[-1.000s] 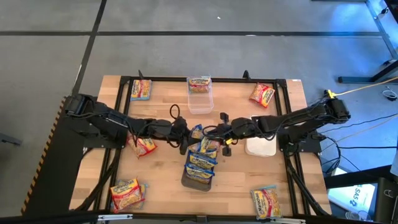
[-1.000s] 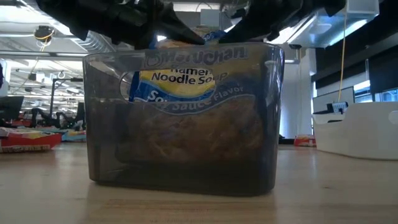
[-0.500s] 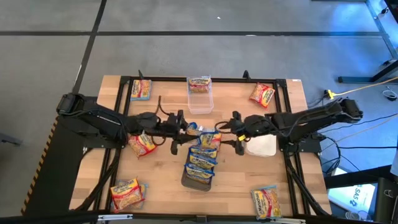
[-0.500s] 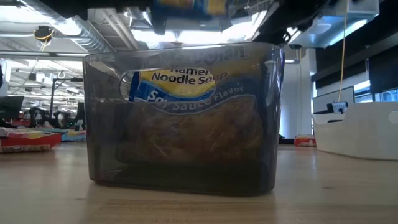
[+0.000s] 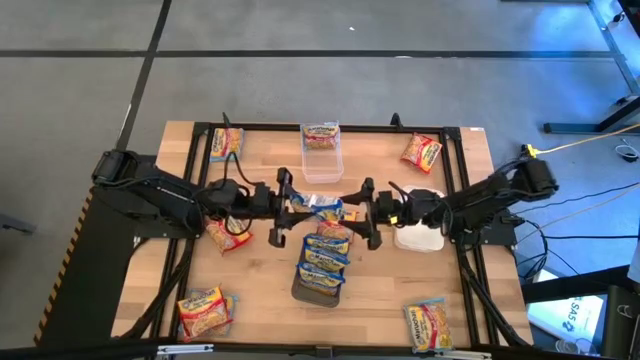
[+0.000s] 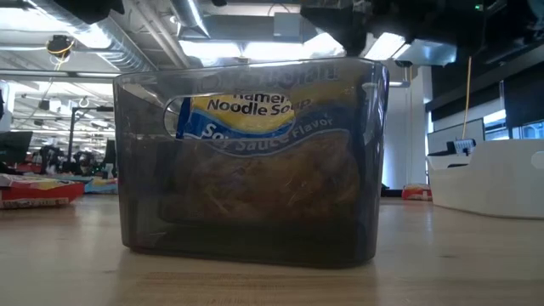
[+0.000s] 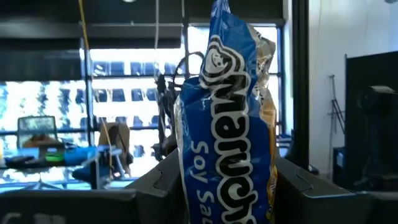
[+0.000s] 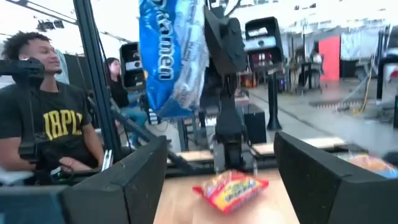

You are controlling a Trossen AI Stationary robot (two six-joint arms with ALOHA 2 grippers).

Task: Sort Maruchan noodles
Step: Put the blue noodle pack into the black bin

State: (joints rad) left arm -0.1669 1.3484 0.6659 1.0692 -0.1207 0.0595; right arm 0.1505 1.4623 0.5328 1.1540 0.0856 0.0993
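A blue Maruchan noodle packet is in the air above the dark grey tray, which holds a stack of blue packets. My left gripper is shut on it; the packet fills the left wrist view. My right gripper faces it from the table's right, open, with nothing between its fingers; its wrist view shows the packet farther off. In the low view the tray shows a soy sauce packet inside. My left gripper pinches the blue packet by one short end between its two fingers. The fingers come level from the table's left. The rest of the packet sticks out past them toward the right gripper, clear of the tray and the stack.
A clear tub with one packet stands at the far middle, a white tray to the right of the grippers. Loose packets lie at the far left, far right, left, and near corners. People sit beyond the table.
The blue packet has been lifted from the top of the dark grey tray, up out of the low view. My right gripper has opened, let go of it and drawn back slightly toward the table's right; my left gripper keeps hold.
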